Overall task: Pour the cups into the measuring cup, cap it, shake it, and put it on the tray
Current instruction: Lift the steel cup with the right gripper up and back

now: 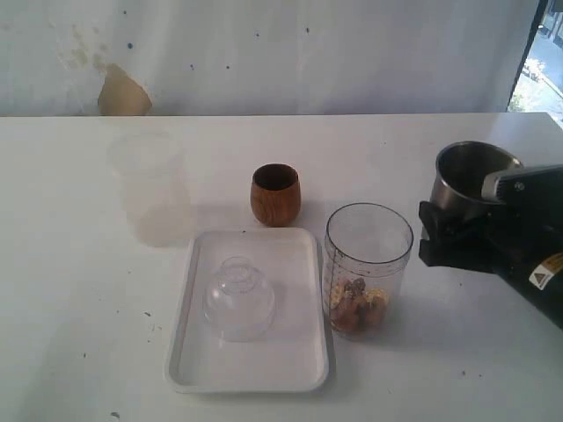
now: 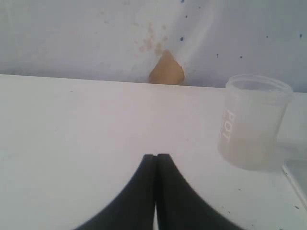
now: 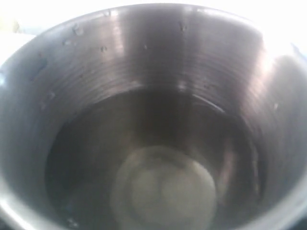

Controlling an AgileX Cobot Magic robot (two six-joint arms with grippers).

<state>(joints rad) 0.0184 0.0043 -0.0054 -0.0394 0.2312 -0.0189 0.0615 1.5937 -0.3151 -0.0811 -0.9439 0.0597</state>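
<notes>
The steel tumbler (image 1: 471,176) is held off the table at the right, mouth up, with my right gripper (image 1: 453,230) shut on its lower body. In the right wrist view its inside (image 3: 158,120) fills the frame and clear liquid shows over a pale round bottom. The measuring cup (image 1: 368,264) stands left of it, beside the tray, with brown and yellow pieces at its bottom. The brown wooden cup (image 1: 275,195) stands upright behind the tray (image 1: 251,380). My left gripper (image 2: 156,157) is shut on nothing over bare table and is out of the exterior view.
A small clear dome lid (image 1: 238,299) rests on the tray. A frosted translucent cup (image 1: 149,185) stands at the back left, also seen as the frosted cup (image 2: 253,122) in the left wrist view. A wall runs along the table's far edge.
</notes>
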